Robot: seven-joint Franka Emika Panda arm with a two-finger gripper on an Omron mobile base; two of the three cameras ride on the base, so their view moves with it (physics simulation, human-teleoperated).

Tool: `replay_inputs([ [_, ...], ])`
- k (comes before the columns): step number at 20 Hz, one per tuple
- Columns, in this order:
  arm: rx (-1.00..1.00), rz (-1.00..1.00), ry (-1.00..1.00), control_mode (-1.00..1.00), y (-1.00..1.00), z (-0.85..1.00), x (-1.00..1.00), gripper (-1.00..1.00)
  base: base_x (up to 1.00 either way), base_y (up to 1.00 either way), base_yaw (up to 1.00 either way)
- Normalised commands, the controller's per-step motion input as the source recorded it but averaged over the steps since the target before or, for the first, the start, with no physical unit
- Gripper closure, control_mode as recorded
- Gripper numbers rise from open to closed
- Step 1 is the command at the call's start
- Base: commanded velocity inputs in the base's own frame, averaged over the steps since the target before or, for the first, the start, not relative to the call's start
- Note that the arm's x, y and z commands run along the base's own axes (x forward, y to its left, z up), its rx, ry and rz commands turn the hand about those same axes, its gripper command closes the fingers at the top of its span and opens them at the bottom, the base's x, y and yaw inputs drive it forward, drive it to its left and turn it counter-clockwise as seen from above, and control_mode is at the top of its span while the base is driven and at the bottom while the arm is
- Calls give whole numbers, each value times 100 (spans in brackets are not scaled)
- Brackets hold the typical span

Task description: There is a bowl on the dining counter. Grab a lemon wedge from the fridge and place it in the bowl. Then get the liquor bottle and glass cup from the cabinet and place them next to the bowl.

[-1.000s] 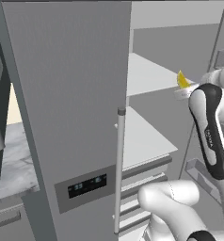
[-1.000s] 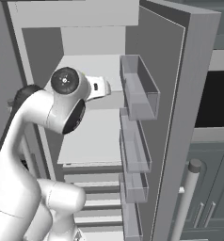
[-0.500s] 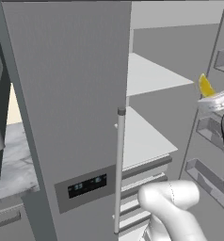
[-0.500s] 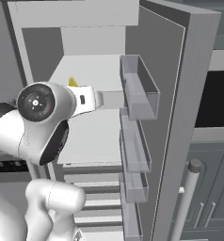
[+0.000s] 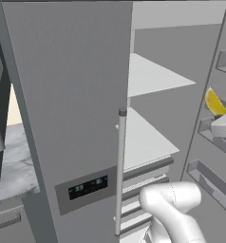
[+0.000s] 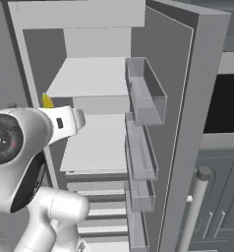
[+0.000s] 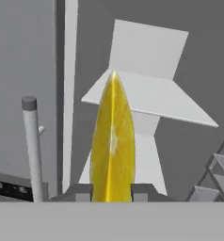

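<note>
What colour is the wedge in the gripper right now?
Bright yellow with a paler streak down its middle; the lemon wedge shows best in the hand view, pinched in the gripper.

My two base cameras look forward into the open fridge [image 5: 77,95] from behind-left and behind-right, sharing its shelves [image 6: 97,78]; my hand camera faces the lemon wedge closely.
</note>
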Motion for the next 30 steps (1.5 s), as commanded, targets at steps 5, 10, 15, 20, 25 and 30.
replay_inputs([
  [5,0,0,0,100,0,0,0,100,-36,31,7],
  [10,0,0,0,100,0,0,0,100,-59,22,1],
  [15,0,0,0,100,0,0,0,100,-90,33,9],
  [20,0,0,0,100,0,0,0,100,-95,11,26],
  [25,0,0,0,100,0,0,0,100,-96,13,38],
  [30,0,0,0,100,0,0,0,100,-76,17,56],
])
